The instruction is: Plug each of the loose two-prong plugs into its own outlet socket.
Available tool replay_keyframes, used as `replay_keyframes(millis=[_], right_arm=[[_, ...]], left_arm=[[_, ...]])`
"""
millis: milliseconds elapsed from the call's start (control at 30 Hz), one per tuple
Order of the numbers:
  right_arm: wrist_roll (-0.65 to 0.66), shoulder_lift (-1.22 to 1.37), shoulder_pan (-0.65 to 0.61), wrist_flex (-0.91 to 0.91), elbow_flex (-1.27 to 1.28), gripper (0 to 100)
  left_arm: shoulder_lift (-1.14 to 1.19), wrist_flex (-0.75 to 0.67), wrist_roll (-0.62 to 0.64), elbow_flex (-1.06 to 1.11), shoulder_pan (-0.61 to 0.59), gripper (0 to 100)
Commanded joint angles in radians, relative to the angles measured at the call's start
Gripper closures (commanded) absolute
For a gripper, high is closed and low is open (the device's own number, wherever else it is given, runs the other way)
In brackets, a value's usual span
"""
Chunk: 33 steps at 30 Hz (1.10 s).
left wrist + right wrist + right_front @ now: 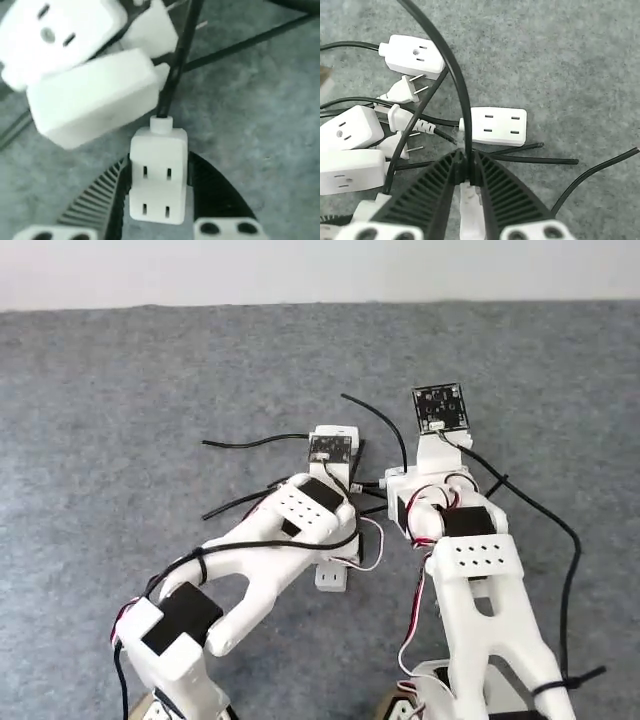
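Grey felt-like cloth covers the table [90, 380], with a tangle of white cord ends near its middle. In the left wrist view, a small white outlet socket [159, 187] is clamped by its flat sides in the left claw [159, 157]. Its two pairs of slots face the camera, and its black cord [175, 65] runs away from the claw. Just beyond it lie a larger white block [90, 100] and a grounded socket [55, 32]. In the right wrist view, the right claw [467, 156] is shut, and between its jaws shows a narrow white piece [466, 212] with a black cable [447, 60] arcing out of it. This piece is probably a plug, but its prongs are hidden. A second slotted socket [492, 126] rests near that claw without touching it. Farther off lie a loose two-prong plug [395, 92] and another plug [390, 145], with cords crossing between them. From above, the left arm [270, 550] and right arm [480, 570] both lean over the tangle. The pieces look light, hard and smooth, so they may twist or slip in the jaws, and the springy cords are likely to tug at them. The safest hold appears to be across the flat sides of a plug's body, behind the thin prongs, which could bend. The socket's slotted face should be left uncovered.
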Motion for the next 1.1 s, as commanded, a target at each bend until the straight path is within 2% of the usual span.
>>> replay_keyframes(millis=[0, 100, 167, 300, 400, 667, 833, 967, 1067], right_arm=[[0.015, -0.012, 0.019, -0.021, -0.017, 99.0], [0.015, -0.012, 0.024, -0.021, -0.017, 99.0], [0.015, -0.012, 0.027, -0.021, -0.017, 99.0], [0.015, -0.012, 0.027, -0.021, -0.017, 99.0], [0.015, -0.012, 0.027, -0.021, -0.017, 99.0], [0.015, -0.01, 0.027, -0.021, -0.017, 99.0], [0.015, -0.01, 0.027, -0.021, -0.017, 99.0], [0.015, -0.012, 0.028, -0.019, -0.017, 99.0], [0.015, -0.012, 0.03, -0.016, -0.017, 99.0]], left_arm=[[0.002, -0.028, -0.107, 0.005, -0.061, 98], [-0.003, -0.028, -0.187, 0.002, -0.063, 98], [-0.003, -0.023, -0.222, 0.001, -0.058, 93], [-0.002, 0.028, -0.229, -0.021, -0.057, 81], [0.005, 0.035, -0.23, -0.031, -0.054, 77], [-0.006, 0.038, -0.218, -0.039, -0.049, 77], [-0.114, 0.046, -0.236, 0.018, -0.041, 77], [-0.201, 0.012, -0.302, 0.147, 0.061, 77], [-0.226, -0.084, -0.305, 0.239, 0.115, 85]])
